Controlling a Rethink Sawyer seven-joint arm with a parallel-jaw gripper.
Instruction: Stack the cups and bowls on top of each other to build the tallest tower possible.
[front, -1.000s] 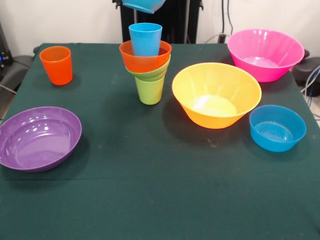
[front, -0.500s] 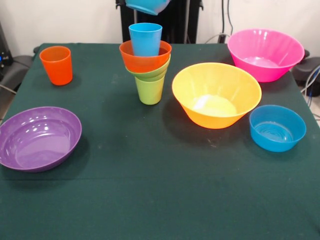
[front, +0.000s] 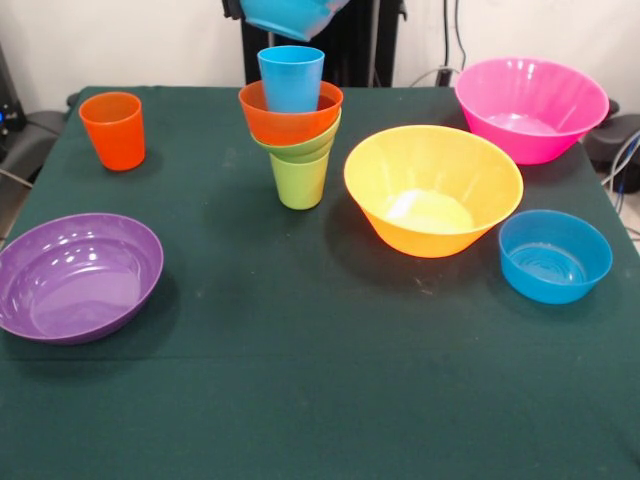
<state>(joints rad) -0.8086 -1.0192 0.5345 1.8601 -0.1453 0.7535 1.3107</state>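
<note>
The tower stands at the table's far middle: a lime green cup (front: 300, 182) as base, a small green bowl (front: 310, 146) on it, an orange bowl (front: 290, 120) on that, and a light blue cup (front: 291, 78) standing in the orange bowl. A blue bowl (front: 288, 16) hangs tilted in the air at the top edge, straight above the tower and apart from it. Only a dark bit of my gripper (front: 234, 8) shows at the bowl's left rim, shut on it. An orange cup (front: 113, 130) stands at the far left.
A purple bowl (front: 78, 275) sits at the near left. A yellow-orange bowl (front: 432, 190) sits right of the tower, a pink bowl (front: 530, 108) at the far right, and another blue bowl (front: 555, 257) at the right. The robot's black pedestal (front: 350, 40) stands behind the tower.
The held blue bowl has come down a little at the top edge, so more of it shows above the tower. Everything on the table is unchanged.
</note>
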